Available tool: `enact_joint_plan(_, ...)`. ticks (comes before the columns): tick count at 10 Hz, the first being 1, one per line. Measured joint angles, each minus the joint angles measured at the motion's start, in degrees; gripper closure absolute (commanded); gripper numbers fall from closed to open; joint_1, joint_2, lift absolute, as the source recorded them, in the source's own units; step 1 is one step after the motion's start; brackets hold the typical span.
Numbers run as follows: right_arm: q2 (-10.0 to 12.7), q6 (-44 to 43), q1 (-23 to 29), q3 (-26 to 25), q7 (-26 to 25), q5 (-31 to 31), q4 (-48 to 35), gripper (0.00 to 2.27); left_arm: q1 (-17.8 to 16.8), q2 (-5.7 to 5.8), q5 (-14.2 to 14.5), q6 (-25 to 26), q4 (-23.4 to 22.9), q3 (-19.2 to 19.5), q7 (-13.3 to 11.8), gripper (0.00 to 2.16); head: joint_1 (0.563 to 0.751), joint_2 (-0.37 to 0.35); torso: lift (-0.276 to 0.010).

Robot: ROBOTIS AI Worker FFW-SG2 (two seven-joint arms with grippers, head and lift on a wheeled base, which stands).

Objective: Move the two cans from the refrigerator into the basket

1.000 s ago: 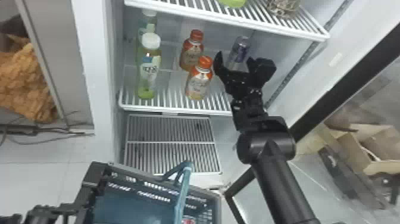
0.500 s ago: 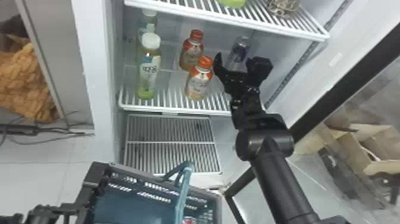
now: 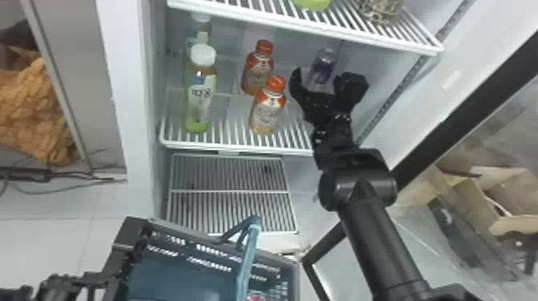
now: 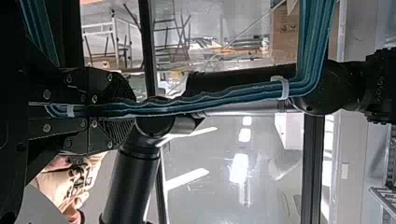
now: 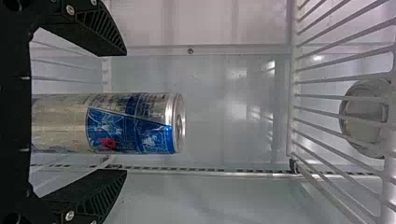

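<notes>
1 can (image 3: pixel 323 65) stands upright on a shelf of the refrigerator (image 3: pixel 126 100), right of centre in the upper part of the head view. The right claw (image 5: pixel 125 112) is released, its 2 fingers spread either side of that can, no grip taken. A red-and-white thing (image 3: pixel 255 297) shows inside the basket (image 3: pixel 280 259) at the bottom edge (perhaps the other can, though I can't tell). If so, the job is roughly half done: 1 grasp, carry and drop remain. The left claw (image 4: pixel 128 111) is clenched on the basket's handle (image 4: pixel 201 101).
</notes>
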Motion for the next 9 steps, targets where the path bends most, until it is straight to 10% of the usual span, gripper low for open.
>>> enact_joint_plan(5, -0.4, 0.9, -1.2, 0.0, -0.8, 0.2, 1.2, 0.89, -0.1, 0.21, 0.1, 0.0, 0.1, -0.2, 0.0, 1.21, 0.695, -0.350, -0.266)
enact_joint_plan(9, -0.5, -0.2, -1.0, 0.0, -0.8, 0.4, 1.2, 0.90, -0.1, 0.19, 0.2, 0.0, 0.3, -0.3, 0.0, 1.21, 0.695, -0.350, -0.266)
